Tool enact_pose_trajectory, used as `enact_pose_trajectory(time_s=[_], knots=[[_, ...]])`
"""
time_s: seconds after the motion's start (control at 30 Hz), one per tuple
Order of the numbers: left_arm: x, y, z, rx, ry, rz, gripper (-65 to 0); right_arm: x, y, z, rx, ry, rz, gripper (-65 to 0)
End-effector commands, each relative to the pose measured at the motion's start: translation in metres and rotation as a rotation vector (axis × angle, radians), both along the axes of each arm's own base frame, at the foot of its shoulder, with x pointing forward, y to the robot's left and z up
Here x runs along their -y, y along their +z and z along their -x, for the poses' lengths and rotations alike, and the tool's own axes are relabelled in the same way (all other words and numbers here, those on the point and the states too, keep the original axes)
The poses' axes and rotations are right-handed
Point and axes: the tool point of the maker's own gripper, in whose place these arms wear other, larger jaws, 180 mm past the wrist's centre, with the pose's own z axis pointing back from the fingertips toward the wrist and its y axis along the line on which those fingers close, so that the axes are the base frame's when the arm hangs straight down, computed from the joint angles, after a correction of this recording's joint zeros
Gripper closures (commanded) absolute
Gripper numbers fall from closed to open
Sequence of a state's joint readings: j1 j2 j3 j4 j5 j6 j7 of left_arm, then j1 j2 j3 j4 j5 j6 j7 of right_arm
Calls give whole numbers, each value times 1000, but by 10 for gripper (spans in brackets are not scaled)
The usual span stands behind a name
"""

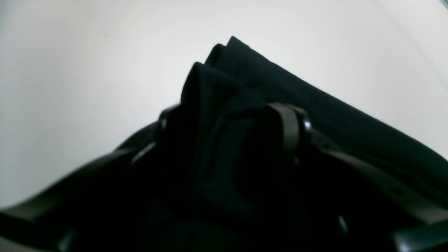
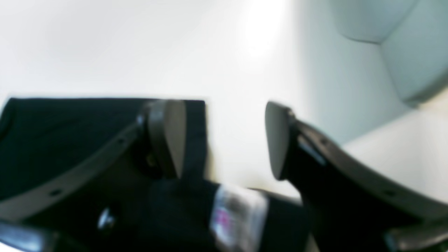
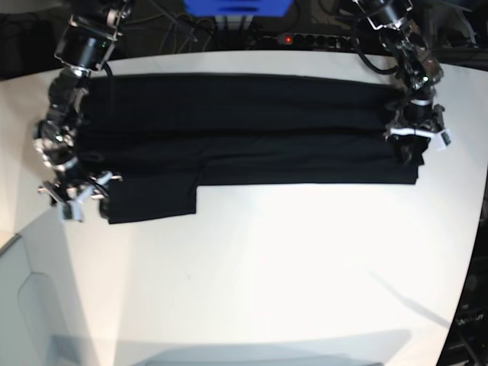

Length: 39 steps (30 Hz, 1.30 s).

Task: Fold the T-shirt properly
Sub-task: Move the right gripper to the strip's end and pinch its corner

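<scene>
The black T-shirt [image 3: 244,130] lies folded into a long band across the back of the white table [image 3: 267,259], with a shorter flap at its lower left. My left gripper [image 3: 415,141] sits at the band's right end. In the left wrist view it [image 1: 227,122] stands open, with bunched folds of the T-shirt [image 1: 280,80] between the spread fingers. My right gripper [image 3: 76,200] is at the band's left end, beside that flap. Seen from the right wrist, it [image 2: 224,140] is open wide with bare table in the gap. The T-shirt [image 2: 70,133] lies behind its left finger [image 2: 171,136], and a white tag [image 2: 238,213] shows below.
A power strip with a red light [image 3: 286,38] and a blue object [image 3: 236,8] stand behind the table's far edge, among cables. The table's rounded left edge runs close to my right gripper, with a pale grey surface [image 2: 402,42] beyond it.
</scene>
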State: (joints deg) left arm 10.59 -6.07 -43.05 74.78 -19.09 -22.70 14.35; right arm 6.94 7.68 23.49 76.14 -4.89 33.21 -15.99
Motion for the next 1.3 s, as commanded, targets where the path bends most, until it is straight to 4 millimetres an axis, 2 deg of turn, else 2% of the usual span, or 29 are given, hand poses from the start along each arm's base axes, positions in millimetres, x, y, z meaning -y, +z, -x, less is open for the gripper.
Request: enact_pose_trajectory(time_s=[0.0,0.1,0.23,0.5,0.57,0.6,0.67,0.7,0.83,0.97,1.07,1.27], knots=[[-6,6,-1,4,2,-21,-337,4,13,-19,39,3,5,-373],[-6,6,-1,3,2,-22,-337,-2,-5,-37,-21,10,-21,-373],[-6,6,-1,3,2,-22,-337,-8,-18,-48,-60,13,-61,-373],[-6,6,-1,5,2,-20,-337,-6,-36,-44,-115,4,-84,-356],[-6,6,-1,5,2,-20,-337,-8,-37,-44,-117,12,-84,-277],[-6,6,-1,5,2,-20,-337,-11,-38,-44,-119,22,-80,-206],[-6,6,-1,5,2,-20,-337,-16,-36,-46,-119,39,-70,-19],[-6,6,-1,5,2,-20,-337,-16,-37,-45,-124,38,-69,0],[-6,6,-1,5,2,-20,-337,-13,-23,-42,-81,42,-34,0],[-6,6,-1,5,2,-20,-337,-19,21,-40,43,54,23,0],[-6,6,-1,5,2,-20,-337,-24,50,-22,127,64,77,0],[-6,6,-1,6,3,-19,-337,-41,96,31,240,81,160,0]])
